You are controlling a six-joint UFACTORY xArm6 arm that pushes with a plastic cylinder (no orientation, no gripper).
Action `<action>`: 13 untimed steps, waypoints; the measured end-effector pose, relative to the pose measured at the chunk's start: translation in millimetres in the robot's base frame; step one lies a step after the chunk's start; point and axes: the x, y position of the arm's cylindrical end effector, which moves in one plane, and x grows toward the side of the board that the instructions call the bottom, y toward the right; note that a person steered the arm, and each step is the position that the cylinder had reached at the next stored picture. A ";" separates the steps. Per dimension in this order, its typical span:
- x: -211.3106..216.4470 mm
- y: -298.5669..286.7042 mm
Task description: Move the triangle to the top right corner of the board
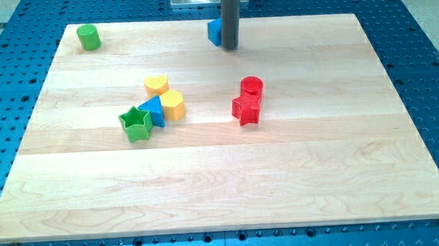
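Wooden bench [296, 171] holds small blocks. Rod tip [230, 47], which has no fingers, rests near the top edge, touching a blue block [214, 32] on its left. Blue triangle [153, 109] sits below-left, hemmed by green star [136, 123], yellow hexagon [173, 104] and yellow heart [156, 85]. Bare wood lies toward the top right corner.

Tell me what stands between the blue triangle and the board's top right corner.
The yellow hexagon block touches the blue triangle on its right, squarely on the way. Farther right, the red cylinder and red star sit near that line. My tip rests at the top edge beside a blue block, away from the triangle.
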 end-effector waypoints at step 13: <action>75.1 -155.1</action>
